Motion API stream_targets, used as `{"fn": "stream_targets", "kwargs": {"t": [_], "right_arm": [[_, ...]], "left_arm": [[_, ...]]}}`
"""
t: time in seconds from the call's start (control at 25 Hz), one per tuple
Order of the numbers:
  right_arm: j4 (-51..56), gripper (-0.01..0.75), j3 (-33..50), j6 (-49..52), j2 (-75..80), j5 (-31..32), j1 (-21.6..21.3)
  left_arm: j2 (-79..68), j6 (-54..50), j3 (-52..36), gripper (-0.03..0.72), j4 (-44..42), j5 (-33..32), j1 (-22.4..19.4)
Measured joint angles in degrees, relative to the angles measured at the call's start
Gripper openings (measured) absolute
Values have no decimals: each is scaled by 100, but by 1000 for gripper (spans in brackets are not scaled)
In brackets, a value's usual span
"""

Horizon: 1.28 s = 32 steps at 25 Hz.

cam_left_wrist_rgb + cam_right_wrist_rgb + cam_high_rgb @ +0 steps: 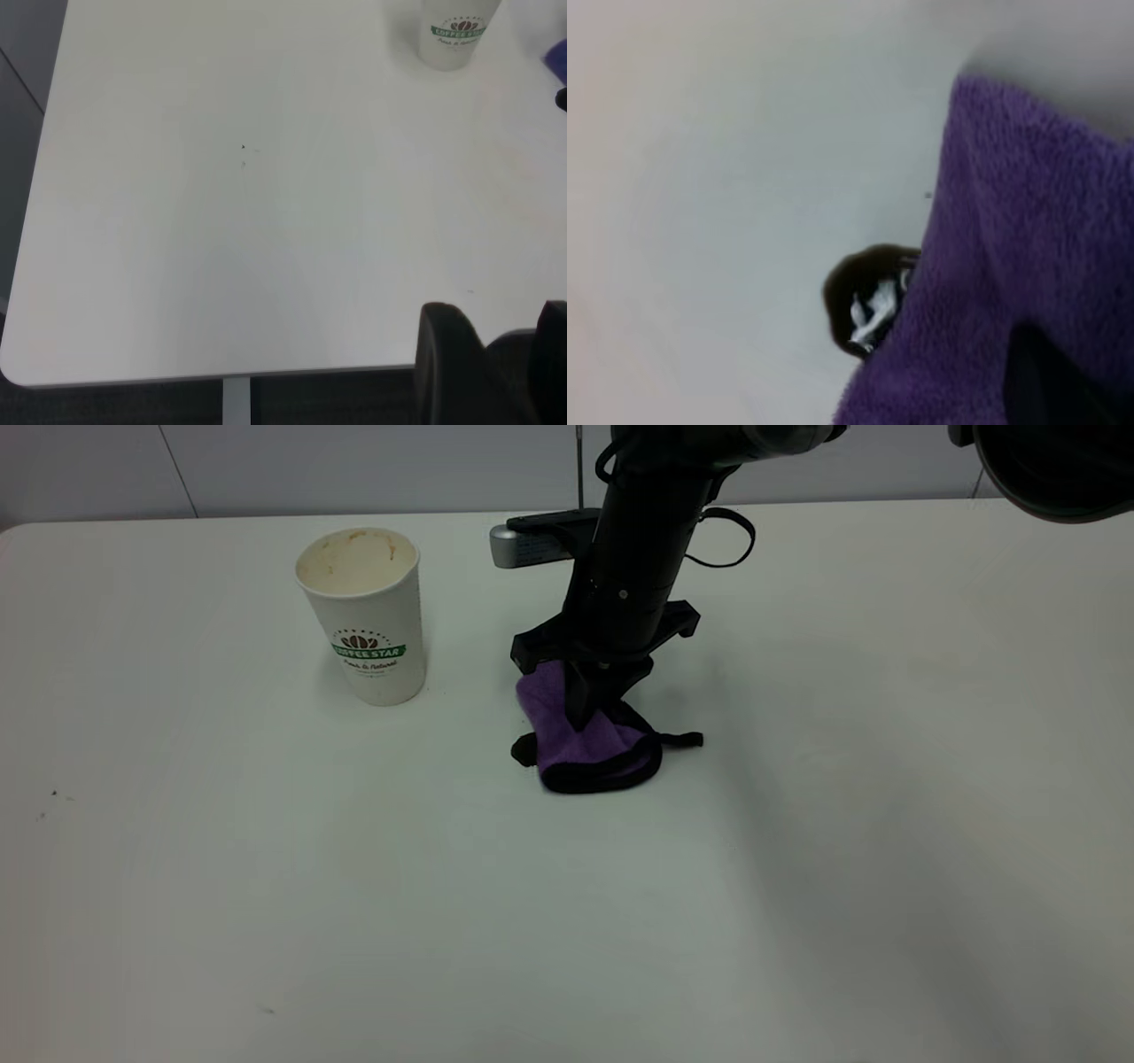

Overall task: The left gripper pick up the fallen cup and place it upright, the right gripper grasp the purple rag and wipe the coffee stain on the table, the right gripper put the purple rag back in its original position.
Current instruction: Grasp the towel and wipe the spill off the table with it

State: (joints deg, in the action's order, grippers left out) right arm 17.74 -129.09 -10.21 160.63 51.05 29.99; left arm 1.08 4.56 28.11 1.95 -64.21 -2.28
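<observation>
The cup (368,615) stands upright on the table (266,912), left of centre, its cream inside smeared; the left wrist view shows its lower part (454,35) far off. My right gripper (589,713) points down at the table's middle, shut on the purple rag (585,748), which it presses onto the surface. The coffee stain (524,750) pokes out at the rag's left edge, and in the right wrist view this dark wet blot (864,305) lies against the purple rag (1010,266). My left gripper (500,354) hovers open and empty over the table's near-left edge, far from the cup.
Tiny dark specks (53,793) dot the table at the far left. The rag's black loop tab (682,740) sticks out to the right. A dark rounded body (1054,469) hangs in the upper right corner. The table's edge (221,376) runs just under my left gripper.
</observation>
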Motion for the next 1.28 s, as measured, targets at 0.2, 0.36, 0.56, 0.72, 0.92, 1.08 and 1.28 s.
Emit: {"fn": "stream_targets", "kwargs": {"t": [0.2,0.36,0.56,0.72,0.92,1.08,1.28], "right_arm": [[596,55,-32,-173,142,0,-12],[981,55,-56,-228,197,-16,-12],[1068,55,-57,-226,234,-361,255],[1162,55,-62,55,282,-856,340],[943,55,-96,672,313,-1195,238],[269,55,-115,1370,300,-1194,-39],[-344,55,-235,1807,256,-575,-488]], "left_arm": [[0,0,0,254,0,0,0],[0,0,0,254,0,0,0],[0,0,0,254,0,0,0],[0,0,0,254,0,0,0],[0,0,0,254,0,0,0],[0,0,0,254,0,0,0],[0,0,0,254,0,0,0]]}}
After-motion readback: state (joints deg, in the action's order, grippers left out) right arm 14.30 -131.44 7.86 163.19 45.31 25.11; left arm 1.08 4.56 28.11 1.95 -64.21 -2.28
